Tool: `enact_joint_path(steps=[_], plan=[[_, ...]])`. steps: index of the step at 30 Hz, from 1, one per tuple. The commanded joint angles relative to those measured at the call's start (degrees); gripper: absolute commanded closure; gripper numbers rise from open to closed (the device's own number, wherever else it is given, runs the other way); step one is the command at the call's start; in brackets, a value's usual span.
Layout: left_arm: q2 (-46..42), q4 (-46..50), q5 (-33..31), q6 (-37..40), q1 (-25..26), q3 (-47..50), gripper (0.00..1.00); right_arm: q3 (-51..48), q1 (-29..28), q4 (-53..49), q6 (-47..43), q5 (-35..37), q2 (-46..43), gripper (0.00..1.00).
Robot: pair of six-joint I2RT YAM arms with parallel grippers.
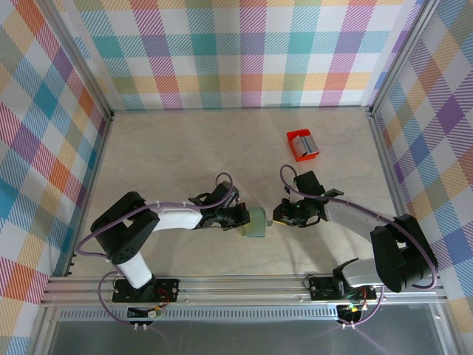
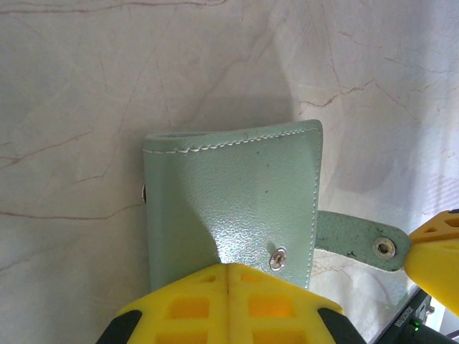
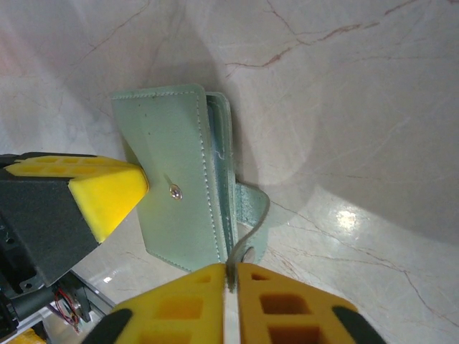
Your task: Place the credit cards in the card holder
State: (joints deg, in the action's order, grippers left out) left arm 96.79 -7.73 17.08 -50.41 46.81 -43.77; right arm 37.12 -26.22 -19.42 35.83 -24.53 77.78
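Note:
The card holder [image 1: 256, 222], a closed grey-green wallet, lies on the table between both arms. In the left wrist view its cover [image 2: 229, 193] faces me, and my left gripper [image 2: 228, 269] is shut on top of it beside the snap stud. The wallet's small tab [image 2: 358, 240] sticks out to the right. In the right wrist view my right gripper [image 3: 231, 276] is slightly open around that tab [image 3: 251, 222], which curls up into the narrow gap between the pads. From above, the left gripper [image 1: 240, 217] and the right gripper [image 1: 278, 215] flank the wallet. The credit cards are out of view.
A small red box [image 1: 302, 144] with something grey in it sits at the back right of the marble table [image 1: 185, 155]. Checked walls [image 1: 236, 52] enclose the table on three sides. An aluminium rail [image 1: 236, 288] runs along the near edge.

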Motion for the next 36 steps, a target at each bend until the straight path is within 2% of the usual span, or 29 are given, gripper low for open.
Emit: enact_joint_path(steps=[1,4,11,15,22,26,36], plan=[[2.3,-0.7,-0.9,-1.1,0.5,0.8,0.96,0.9,0.3,-2.0,-1.4,0.4,-1.2,0.82],[2.6,-2.0,-0.6,-1.7,0.5,1.5,0.96,0.9,0.3,-2.3,-1.5,0.7,-1.4,0.79],[2.2,-1.7,-0.5,-1.6,0.5,1.6,0.96,0.9,0.2,-2.1,-1.1,0.4,-1.0,0.79],[2.0,-1.5,-0.4,-1.5,0.5,1.7,0.95,0.9,0.3,-1.8,-1.1,0.2,-0.4,0.89],[1.7,-1.7,-0.2,-1.5,0.5,2.1,0.95,0.9,0.3,-1.3,-2.5,-0.7,-1.3,1.00],[1.6,-1.6,-0.1,-1.5,0.5,1.7,0.95,1.1,0.1,0.3,-4.5,-4.2,-1.6,1.00],[2.0,-1.5,0.2,-1.4,0.5,1.3,0.94,5.6,-2.1,-0.8,-7.4,-6.0,4.9,1.00]])
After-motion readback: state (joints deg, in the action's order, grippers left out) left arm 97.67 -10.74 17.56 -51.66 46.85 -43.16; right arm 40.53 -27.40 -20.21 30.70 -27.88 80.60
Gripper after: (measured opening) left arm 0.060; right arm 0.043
